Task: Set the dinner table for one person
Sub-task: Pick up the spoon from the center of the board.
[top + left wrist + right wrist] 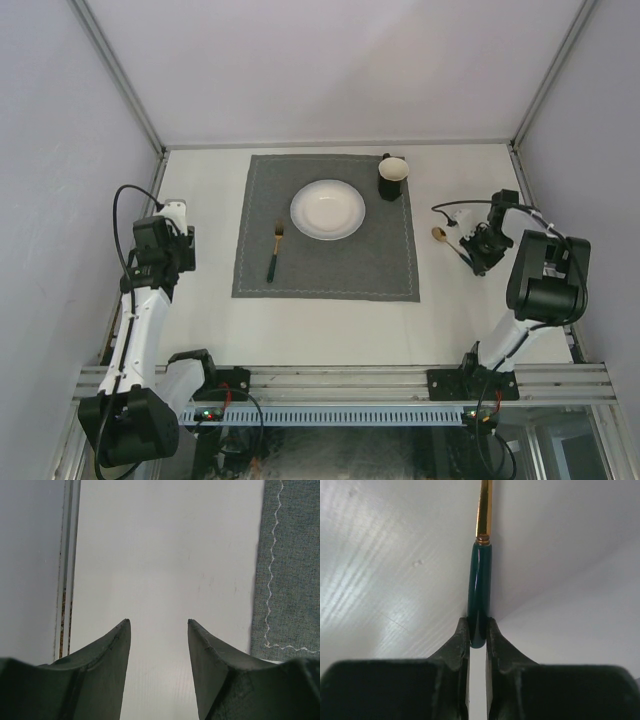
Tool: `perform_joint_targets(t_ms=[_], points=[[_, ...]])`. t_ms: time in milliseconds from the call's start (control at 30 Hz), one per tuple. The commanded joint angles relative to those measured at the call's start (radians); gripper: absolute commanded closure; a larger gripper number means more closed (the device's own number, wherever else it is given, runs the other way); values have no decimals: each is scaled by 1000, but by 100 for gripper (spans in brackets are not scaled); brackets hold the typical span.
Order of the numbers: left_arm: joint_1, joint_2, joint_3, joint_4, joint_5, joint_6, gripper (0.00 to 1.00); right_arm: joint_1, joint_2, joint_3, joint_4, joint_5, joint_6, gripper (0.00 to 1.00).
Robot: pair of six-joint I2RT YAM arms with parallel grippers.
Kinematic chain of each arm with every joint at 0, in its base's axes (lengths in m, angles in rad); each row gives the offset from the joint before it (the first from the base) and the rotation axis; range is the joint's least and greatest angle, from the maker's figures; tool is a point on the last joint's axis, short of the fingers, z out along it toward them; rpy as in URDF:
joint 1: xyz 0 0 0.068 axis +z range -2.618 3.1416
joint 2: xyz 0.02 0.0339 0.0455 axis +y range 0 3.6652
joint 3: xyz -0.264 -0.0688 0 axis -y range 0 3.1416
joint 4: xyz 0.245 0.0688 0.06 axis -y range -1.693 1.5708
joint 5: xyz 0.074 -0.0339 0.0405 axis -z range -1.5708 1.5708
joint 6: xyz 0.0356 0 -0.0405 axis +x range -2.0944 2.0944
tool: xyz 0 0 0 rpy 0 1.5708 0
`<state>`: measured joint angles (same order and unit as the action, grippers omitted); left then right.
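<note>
Firmly, the right gripper (478, 630) has its fingers (461, 645) pressed on the dark green handle of a spoon (479, 590). The spoon's gold bowl points to about 10 o'clock in the top view, at 3 o'clock from the grey mat (330, 270). The left gripper (159, 625) keeps its fingers (112, 660) spread with nothing between them, at 9 o'clock from the mat. The dinner table (320, 330) lies under all of this, and on the mat a white plate (327, 209) has a fork (275, 250) at its 8 o'clock and a dark cup (392, 176) at its 2 o'clock.
</note>
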<state>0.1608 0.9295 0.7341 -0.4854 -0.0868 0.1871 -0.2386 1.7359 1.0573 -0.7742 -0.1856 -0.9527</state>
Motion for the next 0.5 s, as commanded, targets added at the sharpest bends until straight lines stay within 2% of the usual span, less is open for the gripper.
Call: perform_joint_targets(t_ms=[0, 200, 333, 467], points=[[10, -10, 15, 18, -3, 12, 46, 68, -45, 55, -22, -1, 108, 100], [10, -16, 16, 21, 11, 13, 46, 303, -85, 157, -52, 94, 426, 100], [9, -25, 14, 23, 23, 12, 46, 422, -79, 255, -81, 38, 691, 100], [10, -27, 19, 18, 30, 11, 46, 521, -66, 294, -116, 74, 832, 100]])
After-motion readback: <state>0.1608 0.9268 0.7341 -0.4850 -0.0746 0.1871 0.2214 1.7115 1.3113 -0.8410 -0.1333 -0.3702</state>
